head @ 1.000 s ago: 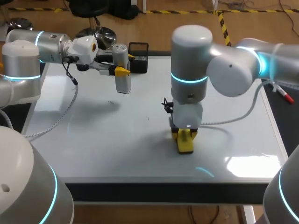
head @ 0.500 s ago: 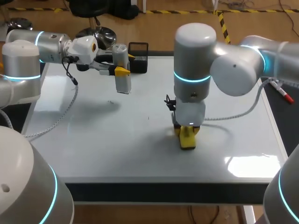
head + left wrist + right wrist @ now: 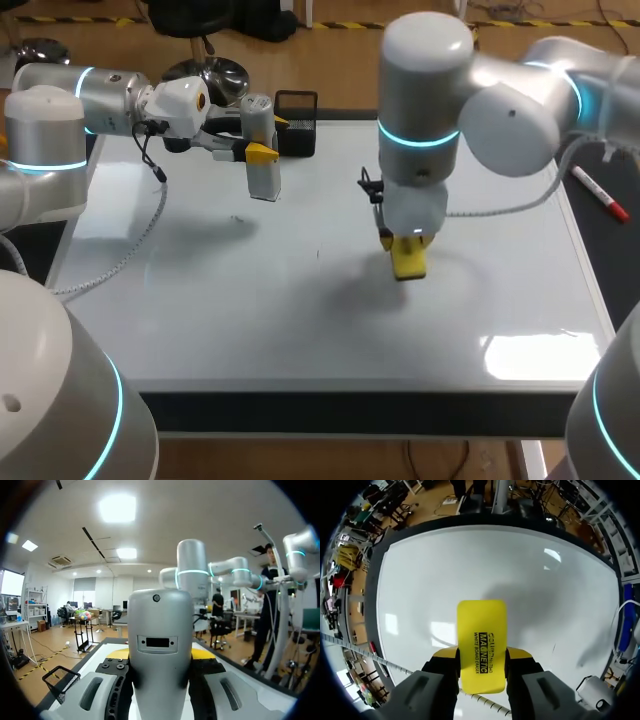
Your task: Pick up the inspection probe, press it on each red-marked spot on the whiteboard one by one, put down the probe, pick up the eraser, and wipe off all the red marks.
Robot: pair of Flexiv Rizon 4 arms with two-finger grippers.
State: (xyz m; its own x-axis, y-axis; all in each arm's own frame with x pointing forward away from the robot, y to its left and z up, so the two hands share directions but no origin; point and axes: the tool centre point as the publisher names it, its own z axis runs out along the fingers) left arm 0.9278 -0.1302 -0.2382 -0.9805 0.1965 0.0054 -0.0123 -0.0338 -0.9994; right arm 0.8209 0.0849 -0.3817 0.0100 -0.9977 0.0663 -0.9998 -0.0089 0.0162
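Yellow eraser (image 3: 481, 645) sits clamped in my right pincer (image 3: 482, 656), over the middle of the whiteboard (image 3: 200, 300). My left pincer (image 3: 160, 655) grips the grey probe (image 3: 160, 630) near the whiteboard's far left corner.

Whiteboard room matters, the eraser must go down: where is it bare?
Bare: the near strip of the whiteboard, between the eraser in the right claw and the near edge, and its left half nearer than the probe. Crowded: the far edge, by probe and black basket.
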